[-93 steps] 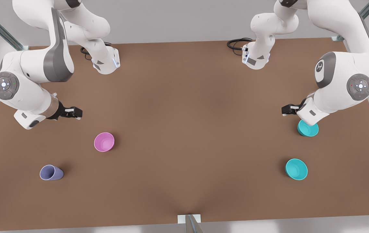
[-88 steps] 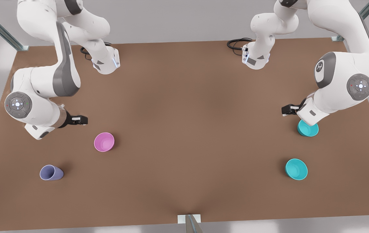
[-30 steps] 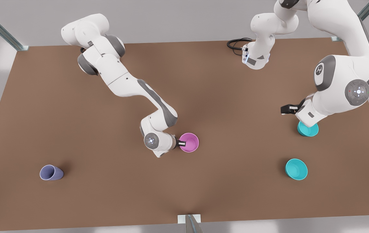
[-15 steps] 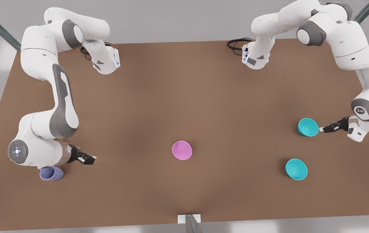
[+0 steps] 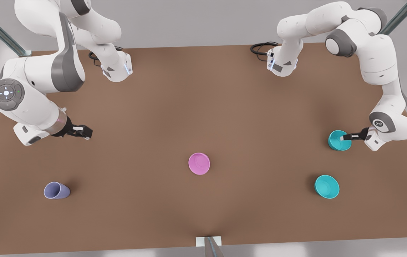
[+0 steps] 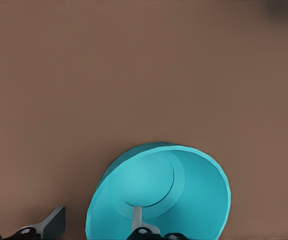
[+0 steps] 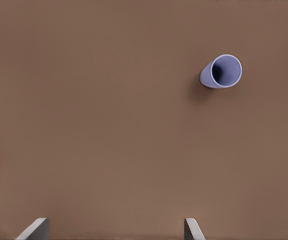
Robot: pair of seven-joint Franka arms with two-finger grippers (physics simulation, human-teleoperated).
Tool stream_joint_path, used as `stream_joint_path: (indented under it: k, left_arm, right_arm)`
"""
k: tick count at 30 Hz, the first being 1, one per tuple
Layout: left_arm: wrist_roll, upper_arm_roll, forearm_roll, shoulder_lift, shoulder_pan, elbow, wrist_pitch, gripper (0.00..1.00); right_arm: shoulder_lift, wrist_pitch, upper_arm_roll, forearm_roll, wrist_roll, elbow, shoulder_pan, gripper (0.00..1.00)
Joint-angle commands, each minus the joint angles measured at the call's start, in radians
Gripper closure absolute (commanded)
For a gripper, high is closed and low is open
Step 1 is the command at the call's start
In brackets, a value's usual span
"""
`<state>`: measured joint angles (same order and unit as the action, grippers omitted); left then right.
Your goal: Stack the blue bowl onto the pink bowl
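Inventory on the brown table point(image 5: 224, 89): two teal bowls, one pink bowl point(image 5: 199, 163), one lavender-blue cup point(image 5: 56, 190). My left gripper point(image 5: 346, 137) straddles the rim of the blue bowl point(image 5: 338, 140) at the front view's right, one finger point(image 6: 136, 218) inside and one outside, not yet pinched; the second teal bowl point(image 5: 326, 186) stands near it, toward the camera. My right gripper point(image 5: 84, 132) waits with fingers apart at the front view's left, well away from the pink bowl at mid-table.
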<state>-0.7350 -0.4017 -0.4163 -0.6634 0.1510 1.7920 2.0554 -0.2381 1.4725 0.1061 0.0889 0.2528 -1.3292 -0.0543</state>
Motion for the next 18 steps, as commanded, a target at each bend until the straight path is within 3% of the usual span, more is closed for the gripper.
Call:
stream_joint_path:
  k: [1, 2, 9, 12, 14, 15, 16, 18]
  left_arm:
    - [-0.305, 0.0, -0.015, 0.002, -0.001, 0.0, 0.012, 0.75]
    - [-0.305, 0.0, -0.015, 0.002, -0.001, 0.0, 0.012, 0.79]
    - [-0.265, 0.0, -0.01, 0.031, -0.021, -0.002, 0.008, 0.79]
    - [-0.13, 0.001, -0.009, 0.105, -0.071, -0.006, -0.082, 0.79]
    - [0.136, 0.0, 0.005, 0.225, -0.231, -0.006, -0.169, 0.79]
    - [0.359, 0.001, 0.151, 0.297, -0.344, -0.006, -0.169, 0.79]
    - [0.584, 0.001, 0.166, 0.337, -0.456, -0.006, -0.172, 0.79]
    - [0.825, 0.023, 0.088, 0.303, -0.553, -0.063, -0.173, 0.79]
  right_arm:
    - [-0.001, -0.003, 0.001, 0.003, -0.218, -0.013, -0.001, 0.0]
    - [-0.007, -0.003, 0.003, 0.0, -0.218, -0.011, -0.001, 0.0]
    - [0.002, -0.014, 0.006, -0.005, -0.218, -0.022, -0.006, 0.0]
    - [0.002, -0.014, 0.004, -0.006, -0.218, -0.022, -0.006, 0.0]
    - [0.0, -0.014, 0.004, -0.006, -0.218, -0.022, -0.006, 0.0]
    - [0.0, -0.014, 0.004, -0.005, -0.218, -0.022, -0.006, 0.0]
    - [0.0, -0.014, 0.004, -0.001, -0.219, -0.022, -0.006, 0.0]
    - [-0.001, -0.014, 0.004, -0.001, -0.219, -0.022, -0.007, 0.0]
